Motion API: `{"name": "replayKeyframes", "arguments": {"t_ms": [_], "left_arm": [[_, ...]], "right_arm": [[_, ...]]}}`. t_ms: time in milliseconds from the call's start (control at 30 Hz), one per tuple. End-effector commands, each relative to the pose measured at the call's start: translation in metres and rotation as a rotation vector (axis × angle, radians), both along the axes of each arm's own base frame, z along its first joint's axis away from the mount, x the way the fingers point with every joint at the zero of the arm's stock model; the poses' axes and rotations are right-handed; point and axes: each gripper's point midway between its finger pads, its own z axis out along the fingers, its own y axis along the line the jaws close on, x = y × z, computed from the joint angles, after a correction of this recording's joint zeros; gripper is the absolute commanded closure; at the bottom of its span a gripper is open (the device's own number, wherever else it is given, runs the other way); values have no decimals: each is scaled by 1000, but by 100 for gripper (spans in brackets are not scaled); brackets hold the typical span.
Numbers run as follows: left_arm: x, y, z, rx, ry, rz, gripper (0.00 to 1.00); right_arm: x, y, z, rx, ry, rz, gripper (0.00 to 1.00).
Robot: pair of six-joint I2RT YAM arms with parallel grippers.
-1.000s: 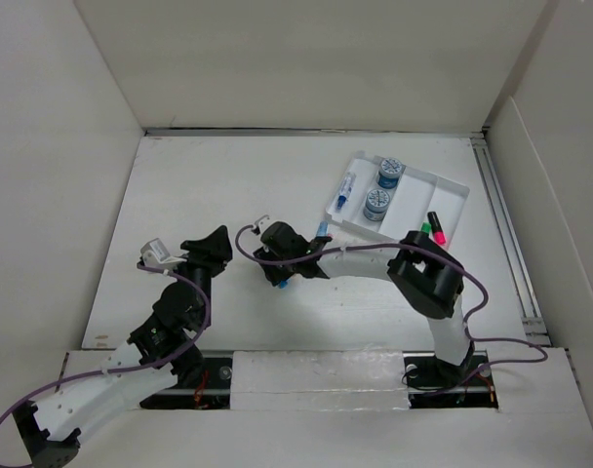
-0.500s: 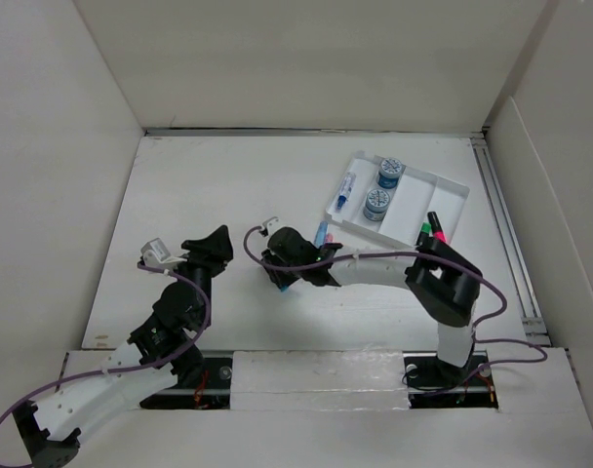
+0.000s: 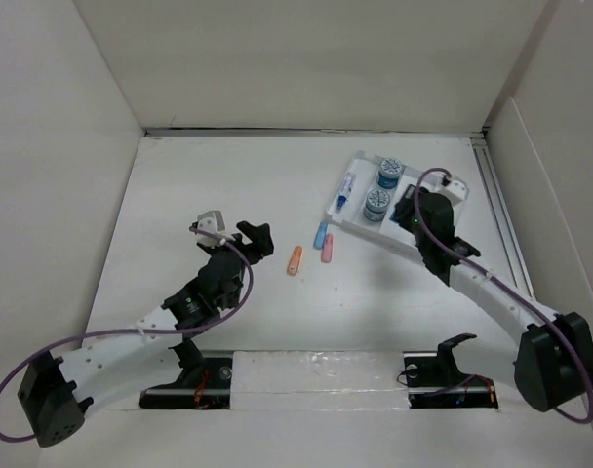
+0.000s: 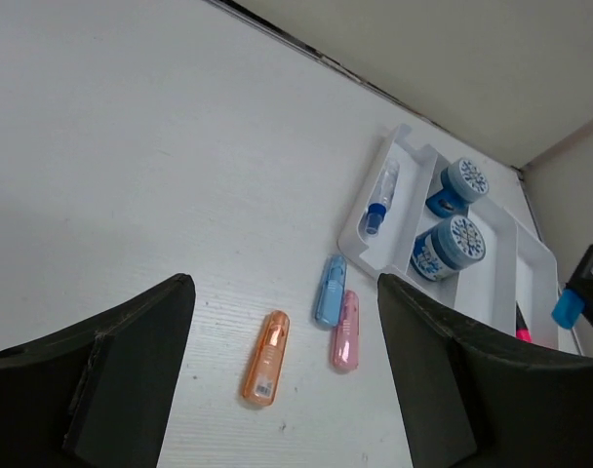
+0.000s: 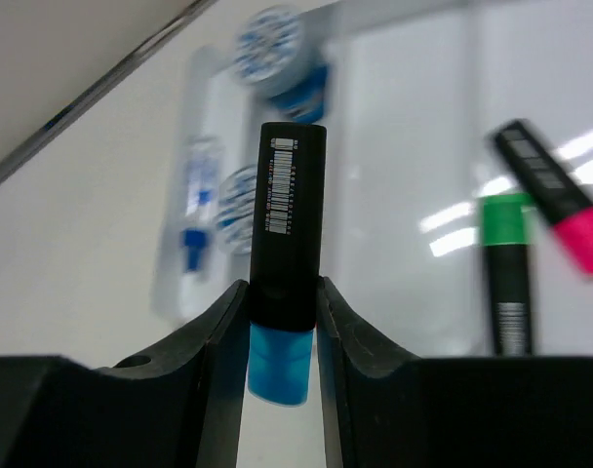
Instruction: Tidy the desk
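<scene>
The desk point(image 3: 228, 185) is a white tabletop. My right gripper point(image 3: 410, 207) hangs over the white compartmented tray point(image 3: 347, 216) and is shut on a black highlighter with a blue cap point(image 5: 287, 214), its cap end down between the fingers. In the right wrist view my right gripper point(image 5: 282, 312) is above the tray floor point(image 5: 404, 175). A green-capped highlighter point(image 5: 509, 273) and a pink-capped one point(image 5: 555, 200) lie in the tray. My left gripper point(image 3: 255, 241) is open and empty, just left of an orange case point(image 3: 295, 260). In the left wrist view my left gripper point(image 4: 287, 380) frames that orange case point(image 4: 265, 358).
A blue case point(image 3: 320, 234) and a pink case point(image 3: 328, 250) lie side by side on the desk near the tray's left rim. The tray also holds two blue-lidded tubs point(image 3: 390, 173) point(image 3: 376, 203) and a clear blue-tipped pen point(image 3: 345, 190). White walls enclose the desk.
My right arm swung from the desk's middle to over the tray, carrying the blue-capped highlighter. My left gripper moved right toward the cases, which now show uncovered.
</scene>
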Motion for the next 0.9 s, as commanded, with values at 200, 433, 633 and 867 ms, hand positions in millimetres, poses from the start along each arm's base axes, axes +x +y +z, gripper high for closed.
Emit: {"name": "replayKeyframes", "arguments": {"t_ms": [200,433,633,867], "left_arm": [[2,-16,23,-11,-36,-73,28],[-2,-6,28,-32,-61,-53,28],[-4,-2,30,-44,-70,-41,28],[-3,-3,28,-43,-65,-42,28]], "right_arm": [[1,-127,-42,101,109,-303,85],[21,-141,-63,139,199,-288,77],[19,-143,-52,117,181,-281,40],[8,-99,-8,98,19,-162,78]]}}
